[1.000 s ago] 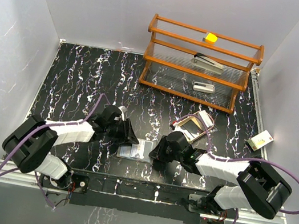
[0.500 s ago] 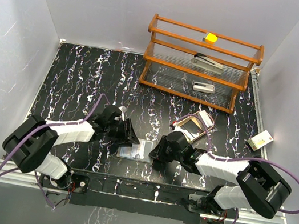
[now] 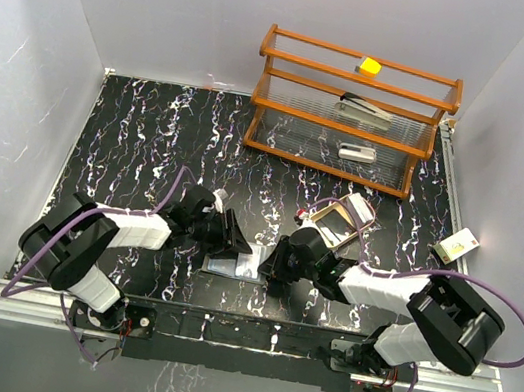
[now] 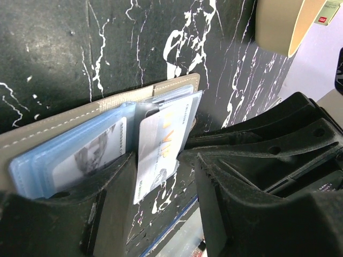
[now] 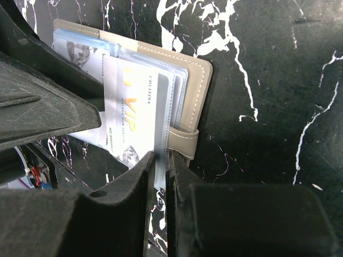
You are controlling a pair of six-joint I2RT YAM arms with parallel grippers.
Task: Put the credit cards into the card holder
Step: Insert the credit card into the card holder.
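The card holder [image 3: 234, 265] lies open on the black marbled table between my two grippers, grey-beige with clear inner sleeves [image 5: 177, 91]. A pale blue credit card [image 4: 69, 158] sits in a sleeve. A whitish credit card marked VIP [image 4: 161, 144] [image 5: 131, 107] sticks halfway out of another sleeve. My left gripper [image 4: 159, 160] [image 3: 234, 239] is open, its fingers [image 4: 107, 203] standing on either side of that card's free end. My right gripper [image 5: 161, 158] [image 3: 274, 262] is shut on the edge of a clear sleeve beside the holder's snap strap [image 5: 182, 142].
A tan squarish wooden tray [image 3: 340, 225] [image 4: 278, 27] lies just beyond the right gripper. At the back right stands a wooden rack [image 3: 348, 110] with a yellow block [image 3: 370, 66] on top. A small box [image 3: 456, 246] sits by the right wall.
My left gripper has moved right, closer over the card holder, and its jaws have widened a little. The right gripper has kept its hold.
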